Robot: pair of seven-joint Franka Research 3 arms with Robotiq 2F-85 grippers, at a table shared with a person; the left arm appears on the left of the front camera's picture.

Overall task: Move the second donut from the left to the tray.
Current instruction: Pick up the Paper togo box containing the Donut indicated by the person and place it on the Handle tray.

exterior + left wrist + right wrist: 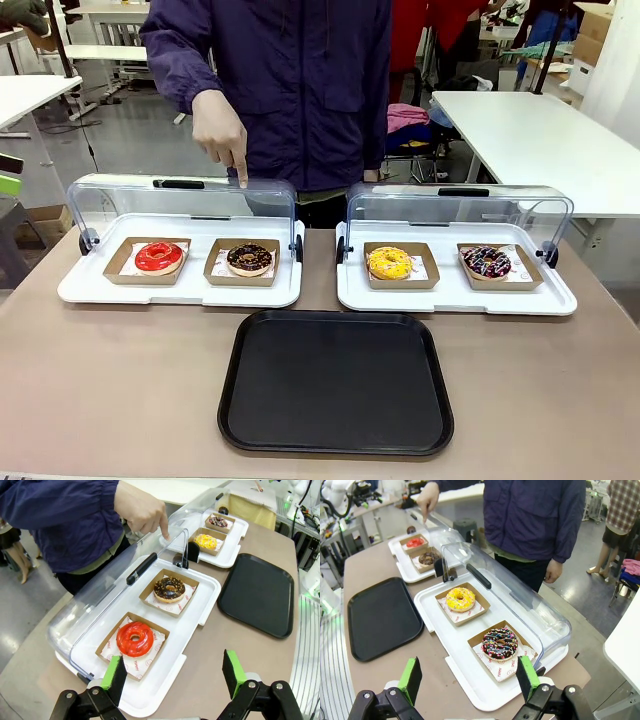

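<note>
In the front view, at middle left, the red donut (159, 257) sits in the left case (90, 288). Just right of it in the same case lies the nut donut (249, 259), the one to move, in its brown holder (218, 272). The lid (120, 200) is swung up and back, and a person's hand (220, 130) points one finger down onto the lid's top edge, right behind the nut donut. The tray (336, 380) lies bare at lower centre, near both cases but apart from them. At middle right, the yellow donut (390, 263) and sprinkle donut (487, 263) rest in the right case (450, 298) and should be left alone. The left gripper (174, 666) hangs with jaws spread wide and empty off to the left of the left case, the red donut nearest it and the nut donut beyond at frame centre. The right gripper (469, 672) is likewise spread and empty off to the right of the right case. The step in hand looks like the reach, and the left arm seems better placed for it. It should pass over the red donut, keep clear of the lid and the finger, close on two opposite walls of the holder, not the glaze, and lift level.
</note>
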